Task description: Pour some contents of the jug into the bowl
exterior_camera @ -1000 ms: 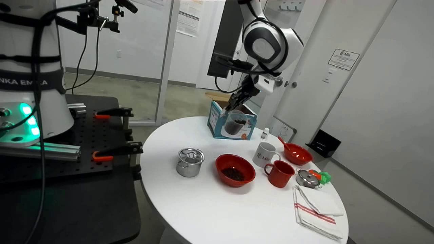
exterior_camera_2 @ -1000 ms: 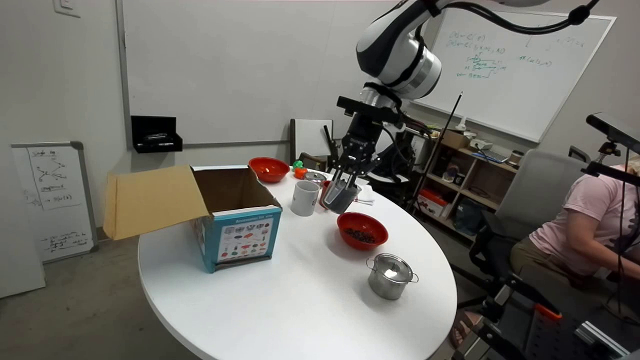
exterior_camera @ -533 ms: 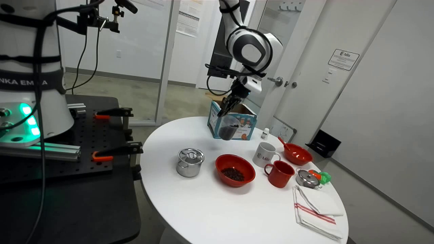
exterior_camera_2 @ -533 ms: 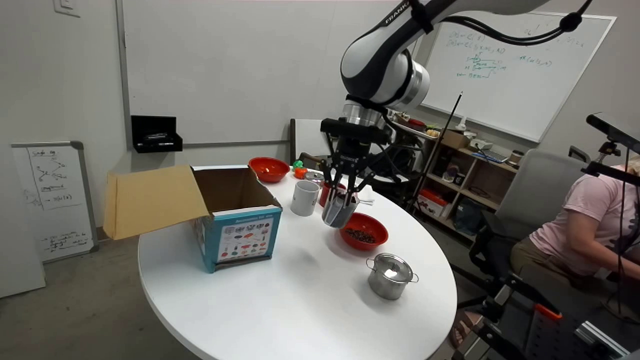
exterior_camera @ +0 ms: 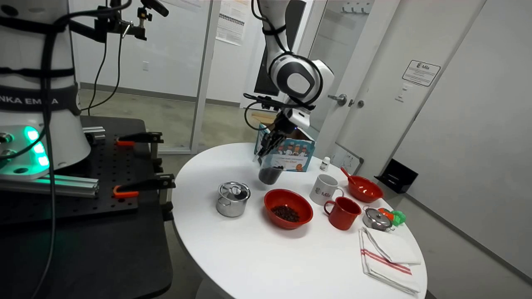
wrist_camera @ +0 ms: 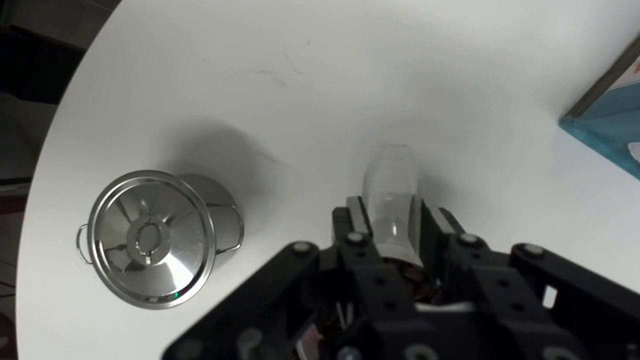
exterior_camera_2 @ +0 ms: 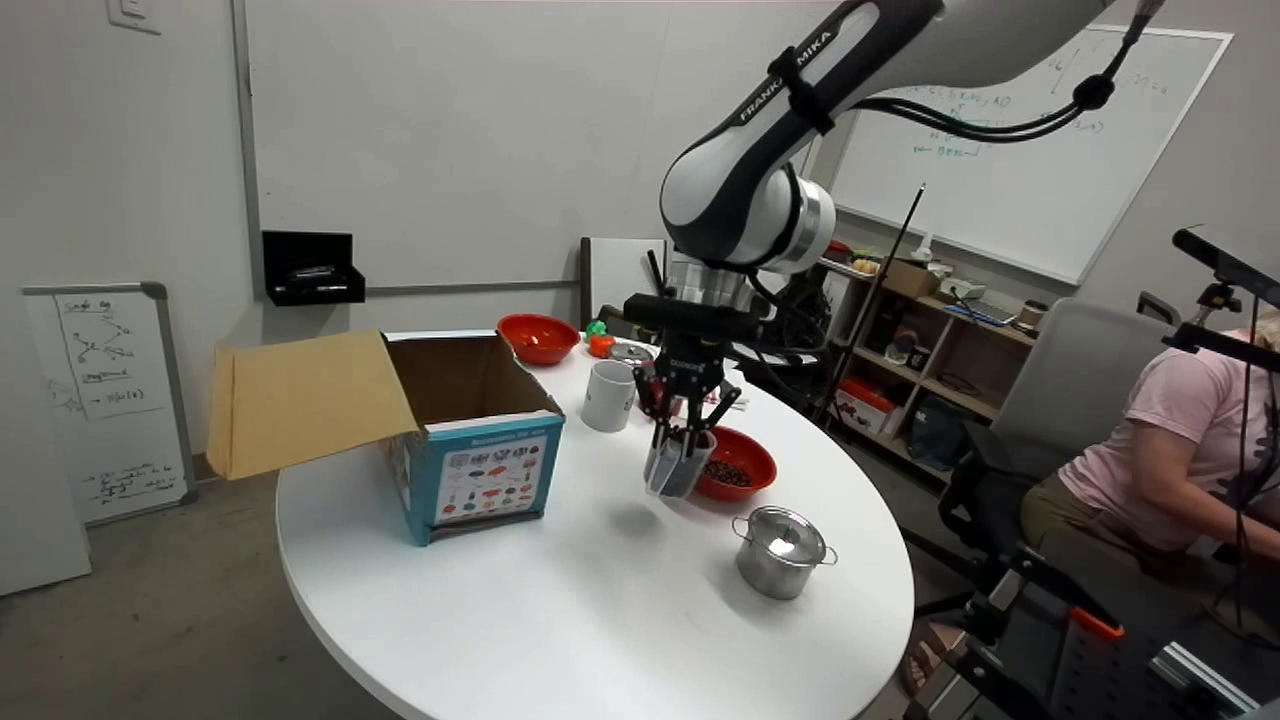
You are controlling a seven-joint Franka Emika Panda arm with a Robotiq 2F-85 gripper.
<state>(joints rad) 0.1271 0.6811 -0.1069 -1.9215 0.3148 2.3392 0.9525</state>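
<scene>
Evidently, the round white table (exterior_camera_2: 500, 620) is used as the work surface; the open box (exterior_camera_2: 490, 475) is stood toward its edge, presumably so that room is left for pouring; the red bowl (exterior_camera: 291, 198) is set further in, where it can be reached from above; the lidded pot (wrist_camera: 155, 237) is placed near it, seemingly unneeded; the jug (exterior_camera_2: 672, 474) is held tilted above the table, beside the bowl rather than over it; by the gripper (wrist_camera: 398, 216) a clear part of the jug is pinched, though whether handle or wall cannot be told.

In an exterior view a second red bowl (exterior_camera: 366, 190) is shown with a spoon (exterior_camera: 347, 175) in it, and a small bottle (exterior_camera: 325, 164) nearby; spoon and bottle are not made out elsewhere; from the wrist the grip is shown closest, while the red bowl is nearly lost; dark pieces (exterior_camera: 285, 213) are seen in the red bowl in both exterior views, and more in the jug; some pouring is judged done, and setting down is probably called for.
</scene>
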